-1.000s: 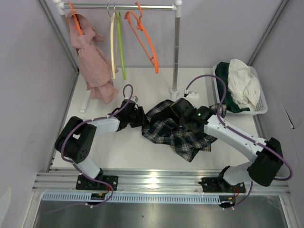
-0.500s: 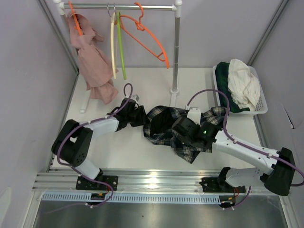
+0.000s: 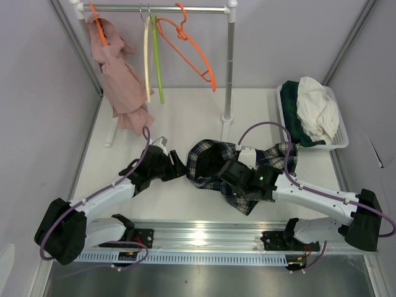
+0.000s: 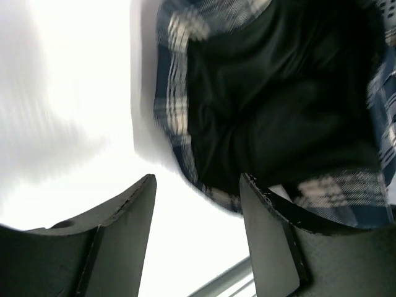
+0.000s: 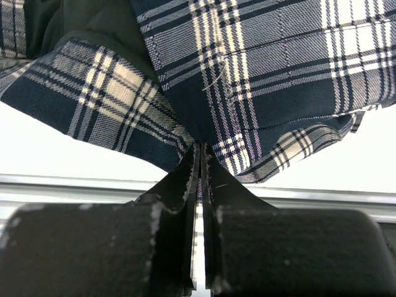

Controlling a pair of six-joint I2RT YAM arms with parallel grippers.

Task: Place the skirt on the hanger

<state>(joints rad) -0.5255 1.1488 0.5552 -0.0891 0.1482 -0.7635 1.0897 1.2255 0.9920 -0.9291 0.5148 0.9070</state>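
While I watch from the overhead camera, the navy-and-white plaid skirt [image 3: 213, 162] lies crumpled on the white bench [image 3: 185, 117], just in front of the foot of the rail's right post; none of it is on a hanger. The left arm [image 3: 105, 193] reaches in from the lower left, and the left jaws sit right at the skirt's left edge. On the left wrist camera the two dark fingers [image 4: 127, 210] stand well apart with bare bench between them; the skirt [image 4: 272, 111] shows its black lining just past the tips, and the picture is blurred. The right arm [image 3: 315, 193] comes in low from the right, its wrist over the near side of the cloth. On the right wrist camera the right jaws are pressed together, tips meeting on a fold at the hem of the plaid [image 5: 260, 74], so I read them as clamped on the skirt. At the back, the silver clothes rail [image 3: 161, 8] carries a bare orange wire hanger [image 3: 205, 71], tilted, with its low end toward the right post; beside it hang a cream hanger [image 3: 147, 62], a green hanger [image 3: 157, 62] and a pink garment [image 3: 120, 80]. A white plastic basket [image 3: 342, 133] with white and dark green clothes sits at the far right.
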